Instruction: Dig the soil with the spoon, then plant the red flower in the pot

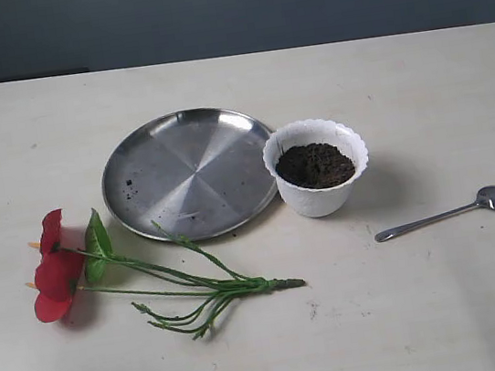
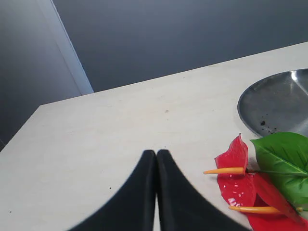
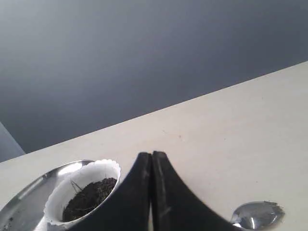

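On the table's left lies the red flower (image 1: pixel 57 266), stems pointing right — just beside the steel plate (image 1: pixel 189 172). Touching the plate's right edge stands the pot (image 1: pixel 317 167), soil (image 1: pixel 315 165) inside. Farther right, apart, lies the spoon (image 1: pixel 448 211). Left gripper (image 2: pixel 156 154) — fingers pressed together, holding nothing; right gripper (image 3: pixel 151 156) likewise.

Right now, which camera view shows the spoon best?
The exterior view: the whole spoon lies in plain sight on the table, right of the pot, handle and bowl both visible. The right wrist view catches only its bowl beside the shut claw. The left wrist view shows none of it.
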Motion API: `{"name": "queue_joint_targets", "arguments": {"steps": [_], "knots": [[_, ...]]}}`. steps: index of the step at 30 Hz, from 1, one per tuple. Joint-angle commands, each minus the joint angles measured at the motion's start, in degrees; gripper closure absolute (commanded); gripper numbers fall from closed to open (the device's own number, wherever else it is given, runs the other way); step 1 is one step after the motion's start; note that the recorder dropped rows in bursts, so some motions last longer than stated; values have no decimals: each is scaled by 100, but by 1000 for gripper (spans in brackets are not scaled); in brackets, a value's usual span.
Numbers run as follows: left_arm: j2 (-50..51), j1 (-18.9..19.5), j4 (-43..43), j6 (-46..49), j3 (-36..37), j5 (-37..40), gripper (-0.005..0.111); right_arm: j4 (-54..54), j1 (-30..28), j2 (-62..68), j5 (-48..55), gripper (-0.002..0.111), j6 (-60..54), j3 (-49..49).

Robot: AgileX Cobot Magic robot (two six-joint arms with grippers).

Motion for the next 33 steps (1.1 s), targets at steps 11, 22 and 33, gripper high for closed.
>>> {"name": "queue_joint_targets", "arguments": {"steps": [11, 22, 33], "knots": [[-20, 3, -19, -27, 2, -66, 106, 2378, 5, -26, -1603, 109, 173, 11], [-20, 3, -19, -27, 2, -66, 106, 1463, 5, 96, -2655, 109, -396, -594], [-20, 3, -19, -27, 2, -66, 106, -2071, 5, 2849, 1165, 109, -2182, -4121]]}}
